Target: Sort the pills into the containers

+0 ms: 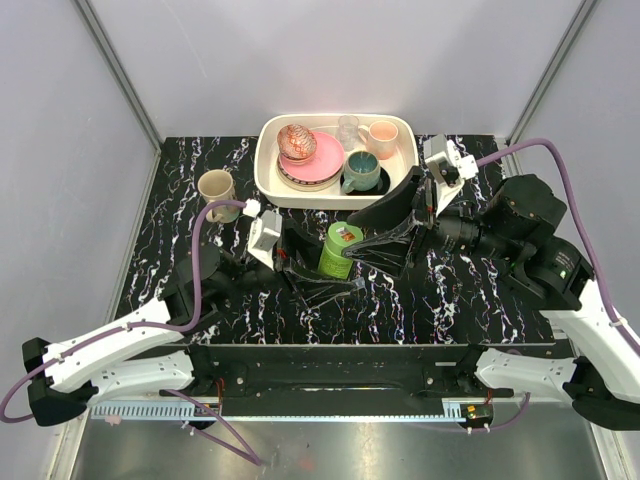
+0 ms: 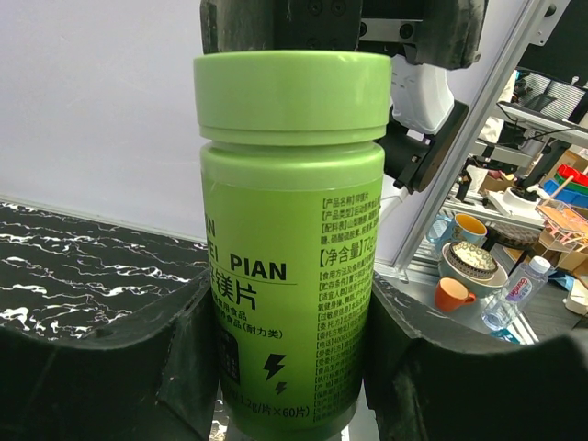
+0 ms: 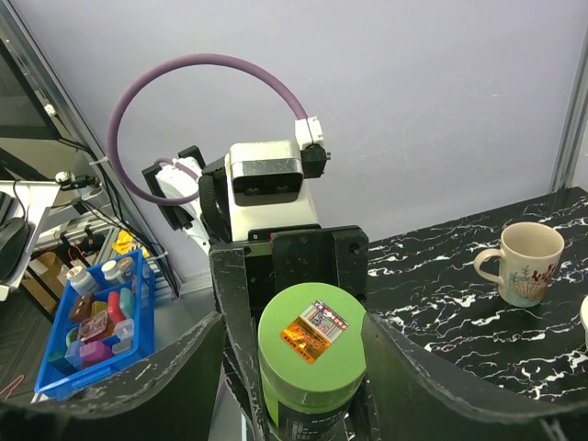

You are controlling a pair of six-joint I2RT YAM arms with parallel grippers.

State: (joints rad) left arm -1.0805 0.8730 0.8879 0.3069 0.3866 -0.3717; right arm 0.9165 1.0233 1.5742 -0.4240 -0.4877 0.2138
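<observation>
A green pill bottle (image 1: 338, 250) is held upright above mid-table with its lid on. My left gripper (image 1: 318, 272) is shut on its lower body; in the left wrist view the bottle (image 2: 289, 248) fills the gap between both black fingers (image 2: 110, 358). My right gripper (image 1: 372, 242) straddles the lid from the right. In the right wrist view one finger (image 3: 432, 367) rests against the lid (image 3: 312, 344). The other finger stands close. The pills are out of view.
A white tray (image 1: 265, 170) at the back holds a pink plate, a patterned bowl, a teal mug, a pink cup and a glass. A beige mug (image 1: 216, 187) stands on the back left of the black marble table (image 1: 470, 290). Off the table is a blue bin (image 3: 96, 322).
</observation>
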